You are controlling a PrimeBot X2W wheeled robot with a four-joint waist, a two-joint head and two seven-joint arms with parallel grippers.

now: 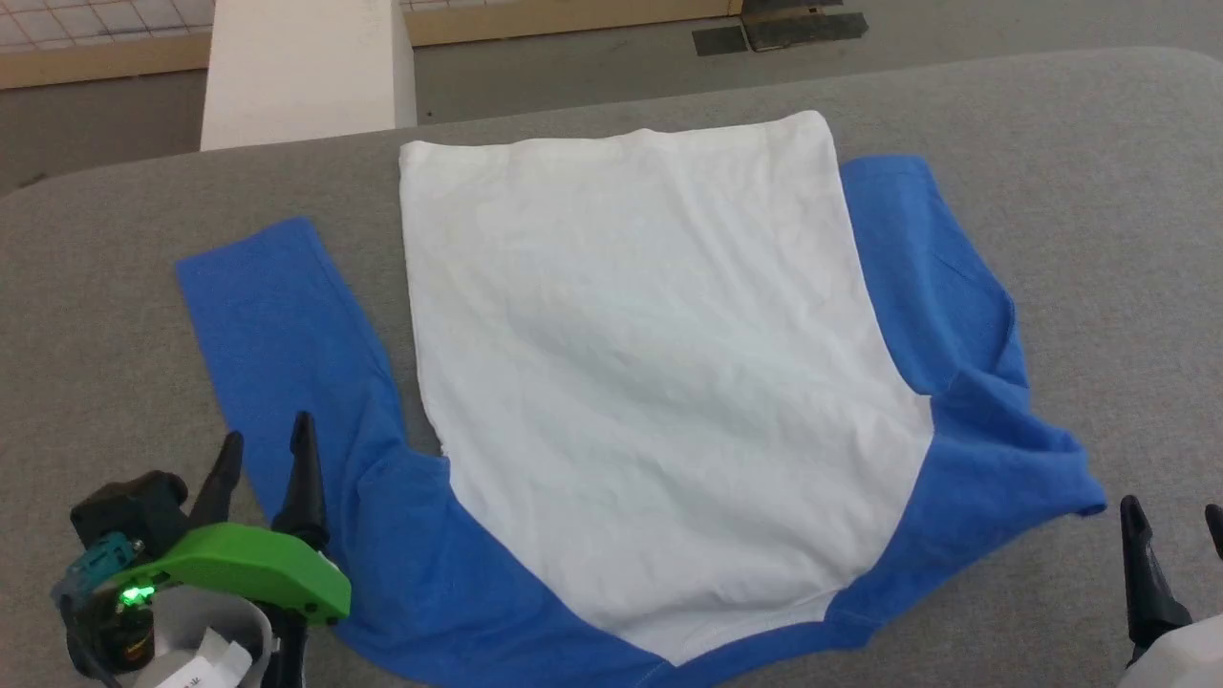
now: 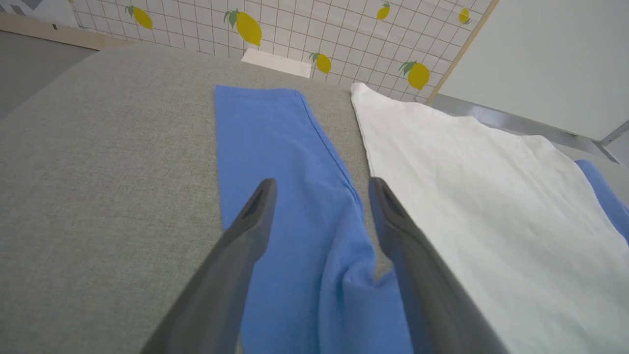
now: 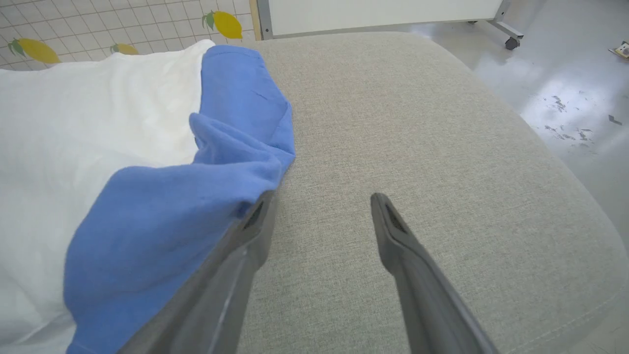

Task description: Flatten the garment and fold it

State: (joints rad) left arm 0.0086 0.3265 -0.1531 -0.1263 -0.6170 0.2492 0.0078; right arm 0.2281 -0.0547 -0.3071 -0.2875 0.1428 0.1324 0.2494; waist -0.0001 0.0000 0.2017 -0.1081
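Looking down at the garment [image 1: 631, 382], I see it spread across the middle of the grey padded table [image 1: 1051, 143], hem far, neckline near. The left sleeve [image 1: 277, 325] lies fairly flat, angled out to the far left. The right sleeve [image 1: 994, 411] is bunched and doubled over itself beside the body.

My left gripper [image 1: 268, 430] hangs over the left sleeve close to the shoulder, spread wide and holding nothing. My right gripper [image 1: 1173, 506] is equally spread and empty, just beside the bunched cloth. Its inner finger does not touch it.

My worry is the right side: pinching into that heap could catch two layers, so a pull would drag the white body and rumple it. Folding now would probably trap the crease. The hem also sits near the table's far edge, so a push away from me might slide it over.
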